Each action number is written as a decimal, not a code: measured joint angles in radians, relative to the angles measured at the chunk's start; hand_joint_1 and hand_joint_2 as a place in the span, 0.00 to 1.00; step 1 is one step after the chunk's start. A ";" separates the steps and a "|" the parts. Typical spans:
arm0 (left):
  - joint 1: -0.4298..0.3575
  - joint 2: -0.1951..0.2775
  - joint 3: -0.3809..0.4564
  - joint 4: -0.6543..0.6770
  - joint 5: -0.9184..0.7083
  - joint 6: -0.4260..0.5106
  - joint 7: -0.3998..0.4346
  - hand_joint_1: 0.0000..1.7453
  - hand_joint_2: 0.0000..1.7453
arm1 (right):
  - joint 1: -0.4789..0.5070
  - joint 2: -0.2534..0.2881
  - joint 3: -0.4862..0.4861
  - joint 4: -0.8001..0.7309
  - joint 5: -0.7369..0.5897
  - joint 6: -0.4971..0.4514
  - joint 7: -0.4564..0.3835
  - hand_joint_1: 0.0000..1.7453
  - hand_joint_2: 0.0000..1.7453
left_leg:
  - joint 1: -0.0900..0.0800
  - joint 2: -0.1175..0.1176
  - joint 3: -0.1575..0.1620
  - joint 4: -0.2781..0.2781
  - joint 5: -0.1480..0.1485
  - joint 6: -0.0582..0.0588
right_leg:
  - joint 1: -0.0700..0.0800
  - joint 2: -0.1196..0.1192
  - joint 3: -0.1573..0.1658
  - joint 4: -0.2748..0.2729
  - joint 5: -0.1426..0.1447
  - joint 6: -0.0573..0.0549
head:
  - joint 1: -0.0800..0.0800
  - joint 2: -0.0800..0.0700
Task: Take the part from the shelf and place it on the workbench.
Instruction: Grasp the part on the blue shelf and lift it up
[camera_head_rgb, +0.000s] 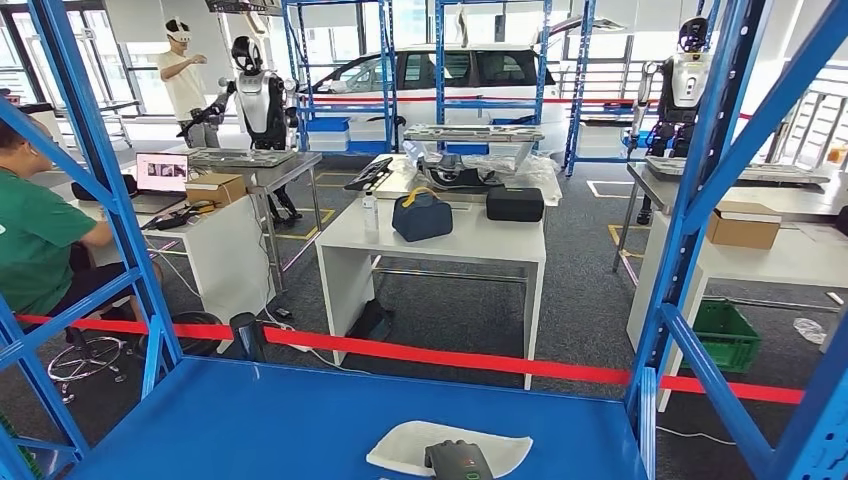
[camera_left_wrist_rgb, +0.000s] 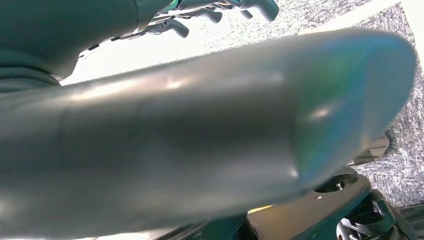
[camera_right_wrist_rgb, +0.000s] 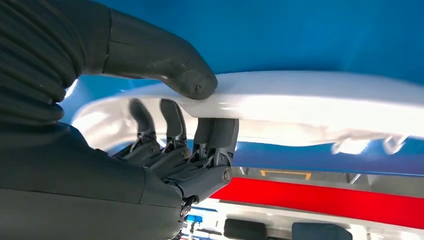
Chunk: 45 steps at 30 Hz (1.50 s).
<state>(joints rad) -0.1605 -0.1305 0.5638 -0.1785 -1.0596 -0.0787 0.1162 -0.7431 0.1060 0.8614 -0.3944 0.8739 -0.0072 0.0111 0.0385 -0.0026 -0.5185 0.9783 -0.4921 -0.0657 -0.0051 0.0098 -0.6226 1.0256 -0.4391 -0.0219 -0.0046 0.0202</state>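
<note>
One flat white moulded part (camera_head_rgb: 420, 443) lies at the near edge of the blue metal shelf (camera_head_rgb: 250, 420), and from your head view you see just the dark back of the right hand (camera_head_rgb: 458, 461) on it. Your right wrist view adds the grip: thumb (camera_right_wrist_rgb: 187, 75) on one face, fingers (camera_right_wrist_rgb: 172, 120) curled against the other, clamping the part's edge. Your left wrist view shows the left hand (camera_left_wrist_rgb: 200, 135) too close and blurred to tell whether it is apart or together.

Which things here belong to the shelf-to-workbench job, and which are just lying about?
Job:
white part, gripped at its edge by the right hand
blue shelf

Lying about:
dark blue bag
black case
cardboard box
green crate
laptop
</note>
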 joint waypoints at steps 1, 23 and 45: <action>0.000 0.000 0.000 0.000 0.000 0.000 0.000 0.00 0.00 | 0.000 0.000 0.000 0.000 0.000 0.000 0.000 1.00 1.00 | 0.000 0.000 0.000 0.000 0.000 0.000 | 0.000 0.000 0.000 0.000 0.000 0.000 | 0.000 0.000; 0.000 0.000 0.015 0.000 0.003 -0.005 -0.019 0.00 1.00 | 0.000 0.000 0.000 0.001 0.009 -0.019 -0.006 1.00 1.00 | 0.000 0.000 0.003 0.000 -0.001 0.001 | 0.000 0.001 0.003 0.000 0.000 0.000 | 0.000 0.000; 0.003 0.000 0.060 0.000 0.042 0.000 -0.029 0.00 1.00 | 0.002 -0.002 -0.062 -0.130 -0.033 -0.216 -0.069 1.00 1.00 | 0.000 0.000 0.002 0.000 0.000 0.001 | 0.000 0.001 0.002 0.000 0.000 0.000 | 0.000 0.000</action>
<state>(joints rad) -0.1579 -0.1305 0.6235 -0.1785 -1.0173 -0.0792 0.0871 -0.7415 0.1040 0.7990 -0.5246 0.8410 -0.2230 -0.0580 0.0384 -0.0025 -0.5168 0.9783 -0.4926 -0.0649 -0.0051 0.0104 -0.6205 1.0256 -0.4390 -0.0219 -0.0044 0.0202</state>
